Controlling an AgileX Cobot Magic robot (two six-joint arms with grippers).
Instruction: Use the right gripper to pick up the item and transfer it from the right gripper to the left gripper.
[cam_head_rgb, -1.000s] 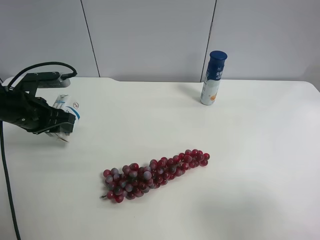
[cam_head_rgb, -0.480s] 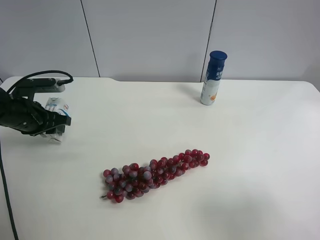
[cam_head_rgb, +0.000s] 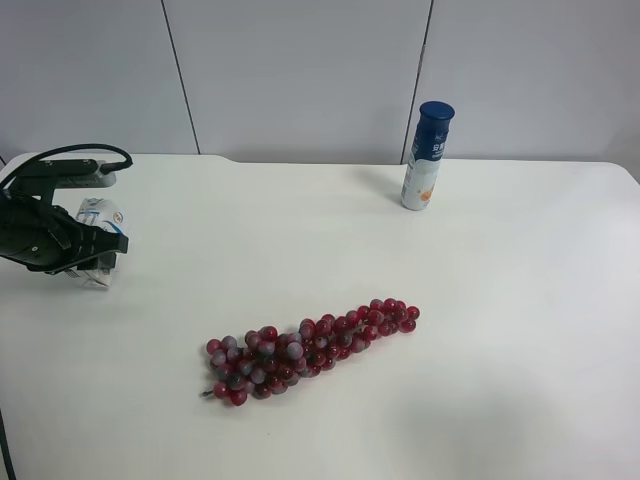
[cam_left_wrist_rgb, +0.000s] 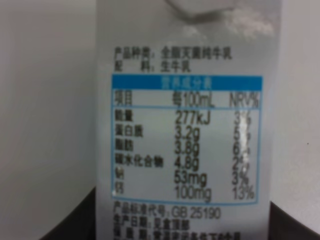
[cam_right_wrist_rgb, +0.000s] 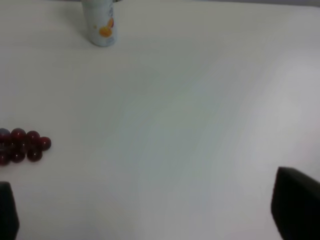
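- The item (cam_head_rgb: 97, 215) sits clamped in the left end effector (cam_head_rgb: 95, 245) at the exterior high view's left edge, above the surface (cam_head_rgb: 500, 300), its nutrition panel (cam_left_wrist_rgb: 185, 145) filling the left wrist view.
- The right end effector (cam_right_wrist_rgb: 150, 220) is spread and empty (only finger edges show), well apart.
- Since a second ago the carrying arm has drawn back toward that edge.

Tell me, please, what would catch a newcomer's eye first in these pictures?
Probably the red grape bunch lying in the middle of the white table. Next, the blue-capped bottle standing upright near the far edge. At the exterior high view's left, the left gripper holds the milk carton, whose nutrition panel fills the left wrist view.
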